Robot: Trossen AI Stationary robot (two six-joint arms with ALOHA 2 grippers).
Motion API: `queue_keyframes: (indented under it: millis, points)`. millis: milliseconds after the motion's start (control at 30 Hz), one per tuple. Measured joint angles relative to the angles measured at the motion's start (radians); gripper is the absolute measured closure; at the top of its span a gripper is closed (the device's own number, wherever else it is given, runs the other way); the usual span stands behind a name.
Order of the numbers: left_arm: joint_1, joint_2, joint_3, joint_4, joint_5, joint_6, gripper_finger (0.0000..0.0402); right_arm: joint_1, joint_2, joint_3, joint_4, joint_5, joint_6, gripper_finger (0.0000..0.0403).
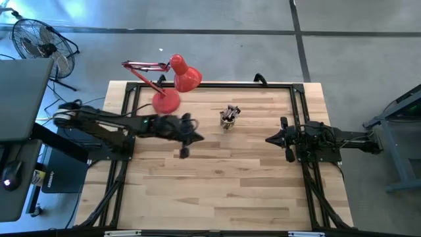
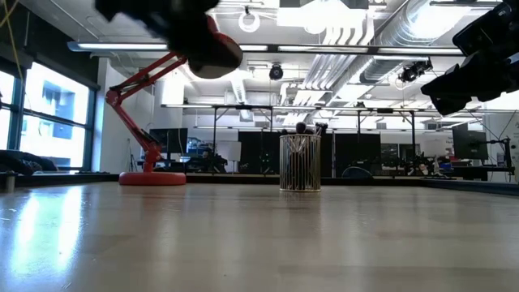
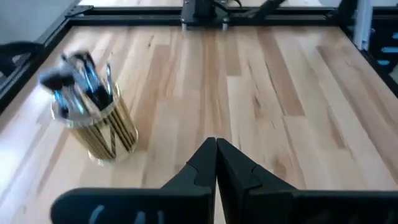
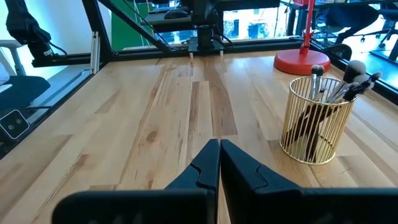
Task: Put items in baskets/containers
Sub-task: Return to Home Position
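Brushes (image 4: 339, 84) are standing in the wire container (image 4: 314, 134); none lying loose on the surface (image 1: 230, 178); left pincer (image 3: 216, 143) and right pincer (image 4: 219, 143) are hovering closed, empty; looking done.

The brushes (image 1: 231, 110) stand in the container (image 1: 227, 122) on the table (image 1: 217, 191), between the fingers of the left gripper (image 3: 216, 147) and the right gripper (image 4: 219, 147), ahead of both.

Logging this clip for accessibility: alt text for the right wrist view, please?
A round yellow wire container holding dark makeup brushes stands on the light wooden table, with a red lamp base beyond it. The right arm's dark fingers are shut and empty; the left arm sits opposite.
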Motion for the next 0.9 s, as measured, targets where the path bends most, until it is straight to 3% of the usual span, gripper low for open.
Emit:
queue_keyframes:
  millis: [233, 500, 900]
  points:
    - [-0.068, -0.263, -0.288, 0.083, -0.061, -0.031, 0.04, 0.0, 0.0, 0.0, 0.0, -0.001, 0.0, 0.0397]
    - [-0.065, -0.583, -0.524, 0.095, -0.003, 0.028, 0.0401, 0.0, 0.0, 0.0, 0.0, 0.0, 0.0, 0.0395]
    - [0.142, -0.978, -0.776, 0.118, 0.232, -0.023, 0.0401, 0.0, 0.0, 0.0, 0.0, 0.0, 0.0, 0.0398]
